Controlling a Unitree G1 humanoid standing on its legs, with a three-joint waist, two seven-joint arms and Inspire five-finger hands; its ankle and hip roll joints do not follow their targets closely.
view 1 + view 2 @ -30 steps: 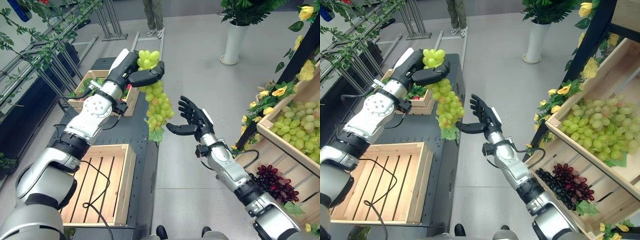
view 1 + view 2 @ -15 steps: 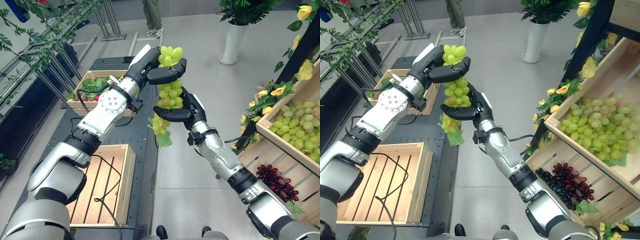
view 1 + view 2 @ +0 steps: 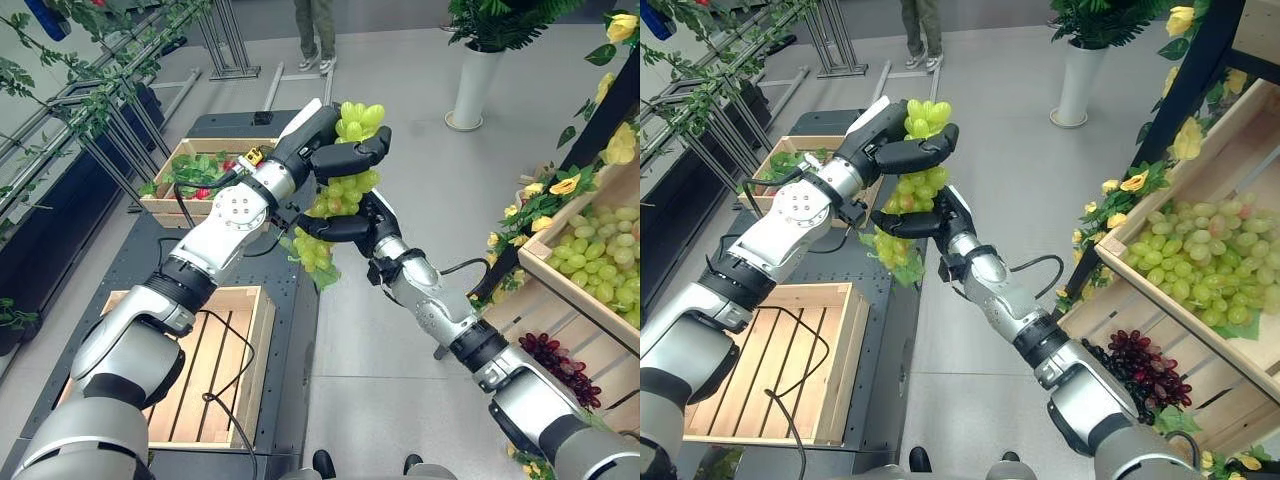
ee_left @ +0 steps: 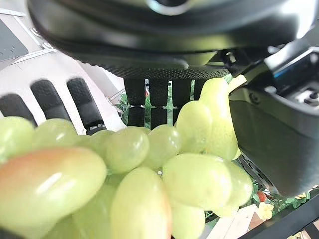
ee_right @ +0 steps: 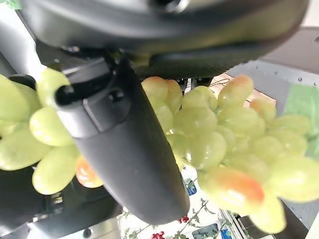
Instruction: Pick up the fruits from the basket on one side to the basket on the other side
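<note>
A long bunch of green grapes (image 3: pixel 338 192) hangs in the air above the dark platform's right edge. My left hand (image 3: pixel 340 148) is shut on the top of the bunch, thumb over it. My right hand (image 3: pixel 352 224) reaches in from the right and is still open round the bunch's middle, just below the left hand. In the left wrist view the grapes (image 4: pixel 149 189) sit against the palm. In the right wrist view the thumb (image 5: pixel 129 154) lies across the grapes (image 5: pixel 224 144). The bunch's lower end with a leaf (image 3: pixel 895 262) dangles free.
An empty wooden crate (image 3: pixel 255 340) lies at lower left on the platform. A far crate (image 3: pixel 172 205) holds leaves and red fruit. At right, slanted crates hold green grapes (image 3: pixel 605 240) and dark red grapes (image 3: pixel 560 365). A white planter (image 3: pixel 470 85) and a person's legs (image 3: pixel 318 25) stand behind.
My left hand has carried the bunch rightward and nearer. My right hand, open and apart a second ago, has moved left and is still open round the bunch's middle.
</note>
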